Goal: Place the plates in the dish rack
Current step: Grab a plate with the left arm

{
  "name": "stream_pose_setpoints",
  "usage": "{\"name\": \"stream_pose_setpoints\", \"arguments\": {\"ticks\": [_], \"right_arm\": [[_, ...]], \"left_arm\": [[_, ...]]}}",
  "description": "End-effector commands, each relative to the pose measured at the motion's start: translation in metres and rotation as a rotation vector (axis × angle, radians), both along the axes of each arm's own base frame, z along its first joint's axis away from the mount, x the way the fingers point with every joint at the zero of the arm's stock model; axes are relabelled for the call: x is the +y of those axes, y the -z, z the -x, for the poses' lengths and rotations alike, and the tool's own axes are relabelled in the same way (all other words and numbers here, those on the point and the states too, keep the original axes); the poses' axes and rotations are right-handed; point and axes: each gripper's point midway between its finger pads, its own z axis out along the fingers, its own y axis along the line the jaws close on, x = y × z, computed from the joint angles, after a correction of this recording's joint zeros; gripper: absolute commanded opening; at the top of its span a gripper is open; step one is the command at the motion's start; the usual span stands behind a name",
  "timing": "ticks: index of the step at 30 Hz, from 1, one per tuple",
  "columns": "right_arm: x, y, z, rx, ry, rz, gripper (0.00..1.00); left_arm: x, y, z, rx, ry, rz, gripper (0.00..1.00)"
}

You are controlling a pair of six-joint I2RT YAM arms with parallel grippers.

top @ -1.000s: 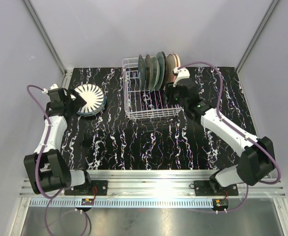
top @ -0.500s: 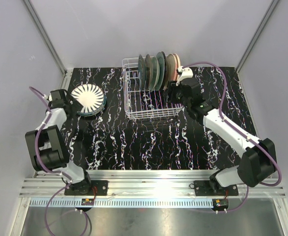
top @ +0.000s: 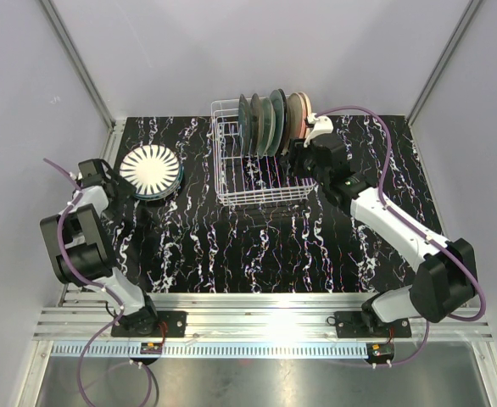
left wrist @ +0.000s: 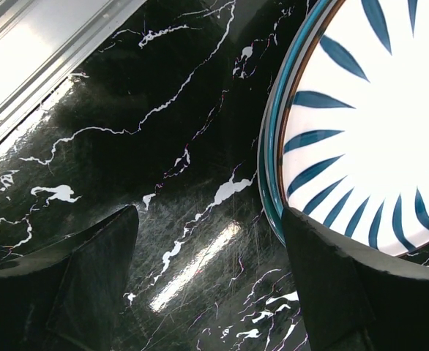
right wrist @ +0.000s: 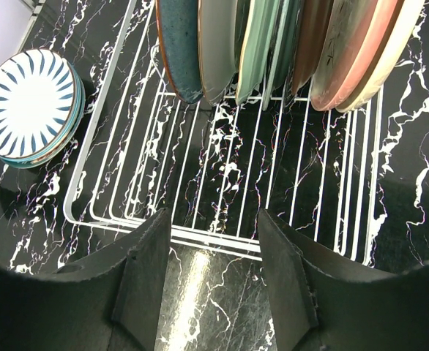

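From the overhead camera I see the left pincer [top: 113,180] low at the table's [top: 257,246] left edge, just beside a stack of plates [top: 151,170] whose top plate is white with dark blue rays. The right pincer [top: 304,157] hovers at the right side of the dish rack [top: 231,197], where the racked plates [top: 270,119] stand on edge in the far half. On the left wrist camera, the left pincer [left wrist: 211,292] stands open over bare marble. The stack of plates [left wrist: 368,131] lies off to its right, the teal rim just beside the right finger [left wrist: 331,292], and nothing sits between the jaws. On the right wrist camera, the right pincer [right wrist: 214,281] is open and empty, its fingers over the near rim of the dish rack [right wrist: 200,238]. The racked plates [right wrist: 273,44], blue, grey, mint-green, brown and peach, stand well beyond the fingertips, and the stack of plates [right wrist: 28,106] is off to the left, outside the rack.
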Motion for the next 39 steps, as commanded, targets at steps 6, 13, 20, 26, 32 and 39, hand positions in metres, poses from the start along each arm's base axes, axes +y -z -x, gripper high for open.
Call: {"name": "stream_pose_setpoints", "arguments": {"ticks": [6,13,20,26,32,39], "right_arm": [[0.004,-0.018,-0.003,-0.044,-0.016,-0.047,0.58],[0.003,-0.019,-0.001,-0.043,-0.015,-0.044,0.58],[0.003,-0.02,-0.001,-0.044,-0.017,-0.042,0.58],[0.004,-0.021,0.0,-0.042,-0.024,-0.046,0.58],[0.004,-0.022,-0.001,-0.041,-0.024,-0.045,0.59],[0.006,-0.02,-0.002,-0.035,-0.03,-0.047,0.59]], "left_arm": [[0.002,-0.008,-0.022,-0.053,0.04,0.003,0.77],[-0.002,-0.008,-0.025,-0.067,0.063,0.012,0.77],[-0.006,0.002,-0.021,0.003,0.098,-0.027,0.59],[-0.01,-0.014,-0.015,-0.022,0.107,-0.063,0.41],[-0.02,-0.045,-0.02,-0.143,0.125,-0.048,0.57],[-0.023,-0.054,-0.038,-0.186,0.127,-0.005,0.7]]}}
